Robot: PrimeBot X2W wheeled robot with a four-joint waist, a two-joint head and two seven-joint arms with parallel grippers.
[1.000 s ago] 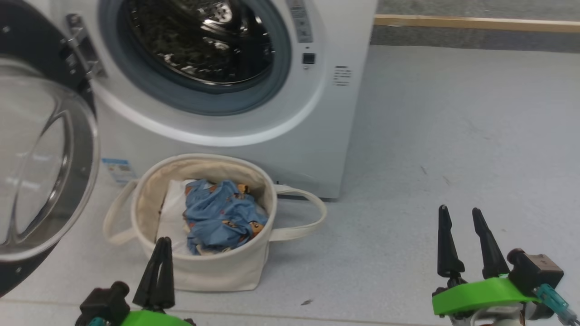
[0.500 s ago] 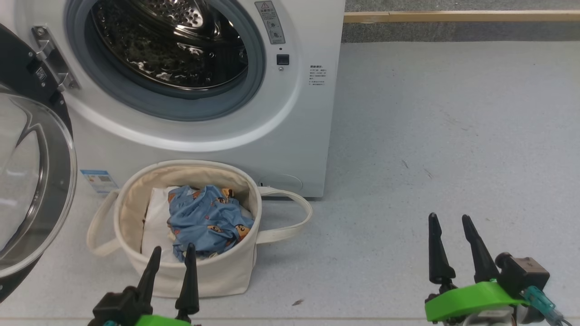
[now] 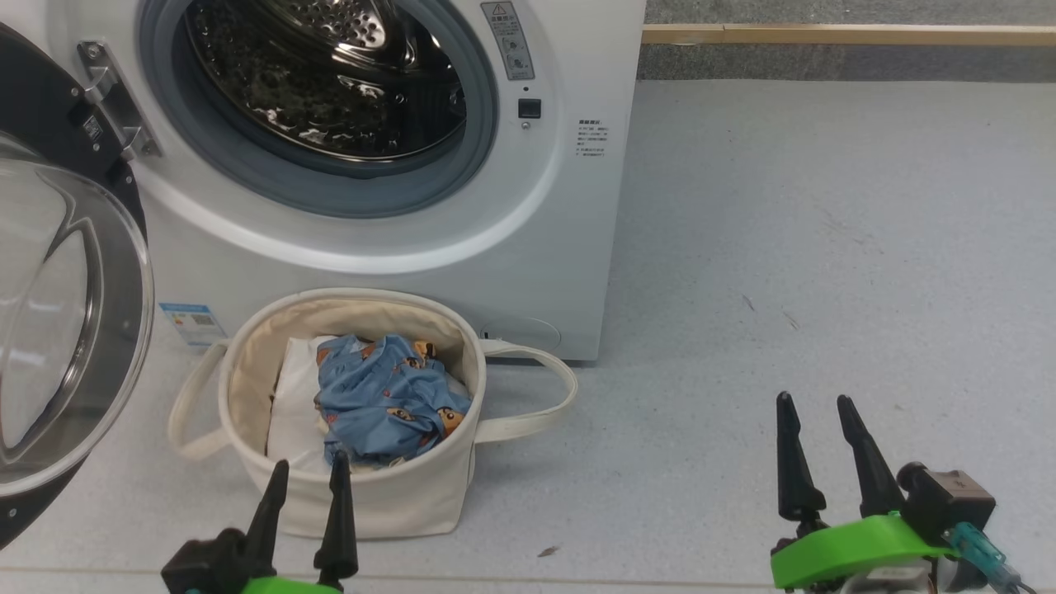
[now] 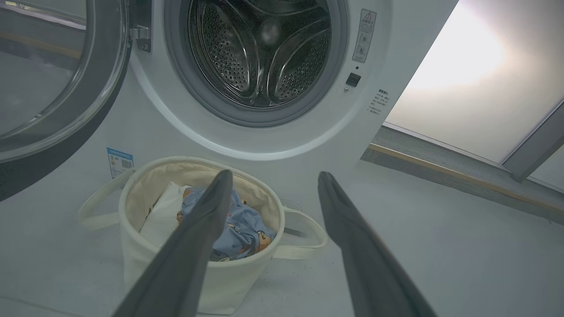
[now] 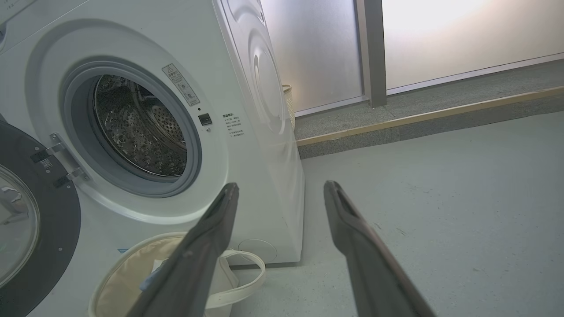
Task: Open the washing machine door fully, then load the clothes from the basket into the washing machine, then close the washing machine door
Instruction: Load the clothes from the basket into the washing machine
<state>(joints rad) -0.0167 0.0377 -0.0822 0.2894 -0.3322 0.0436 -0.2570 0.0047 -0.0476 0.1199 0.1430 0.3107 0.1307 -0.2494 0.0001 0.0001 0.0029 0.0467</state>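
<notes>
Head view: lt-blue bear-print clothes (image 3: 388,400) crumpled in cream basket (image 3: 396,495) beside white liner (image 3: 293,404), just before washing machine (image 3: 569,206); washing machine door (image 3: 33,99) swung open at left. Spread & empty: left claw (image 3: 309,459) near basket, right claw (image 3: 813,398) well apart. L wrist view: clothes heaped in basket beyond fingers.

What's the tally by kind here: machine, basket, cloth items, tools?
washing machine: 1
basket: 1
clothes, blue bear-print garment: 1
white liner cloth: 1
tools: 2, left tool and right tool, both open
Total: 6
</notes>
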